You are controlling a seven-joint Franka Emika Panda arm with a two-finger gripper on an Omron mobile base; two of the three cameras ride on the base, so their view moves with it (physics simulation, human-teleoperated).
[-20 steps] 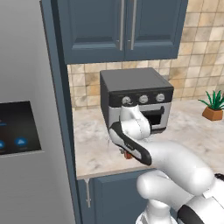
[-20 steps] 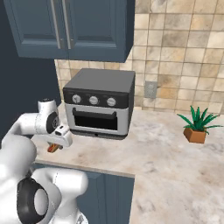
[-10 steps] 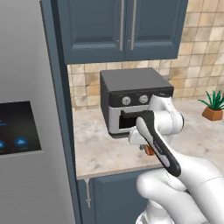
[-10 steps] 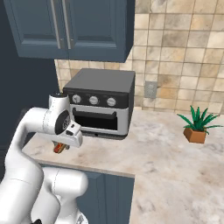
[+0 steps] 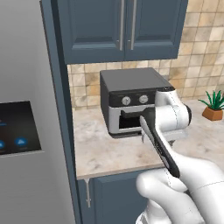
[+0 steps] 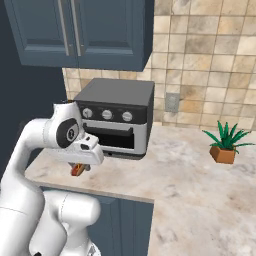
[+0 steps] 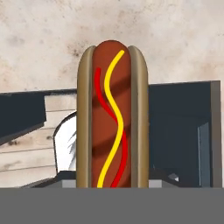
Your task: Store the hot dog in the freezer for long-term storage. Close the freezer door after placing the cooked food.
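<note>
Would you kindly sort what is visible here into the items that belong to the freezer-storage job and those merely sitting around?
Job:
- hot dog, gripped
- gripper
- grey fridge, door with dark touch screen

Lying about:
- toaster oven
- potted plant
- counter
- upper cabinets

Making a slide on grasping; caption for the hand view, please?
Shut claw holds the hot dog lengthwise above the marbled counter.

A home kitchen is shown: blue cabinets are hung above a marble counter, a toaster oven is set against tiled wall, beside a grey fridge.
</note>
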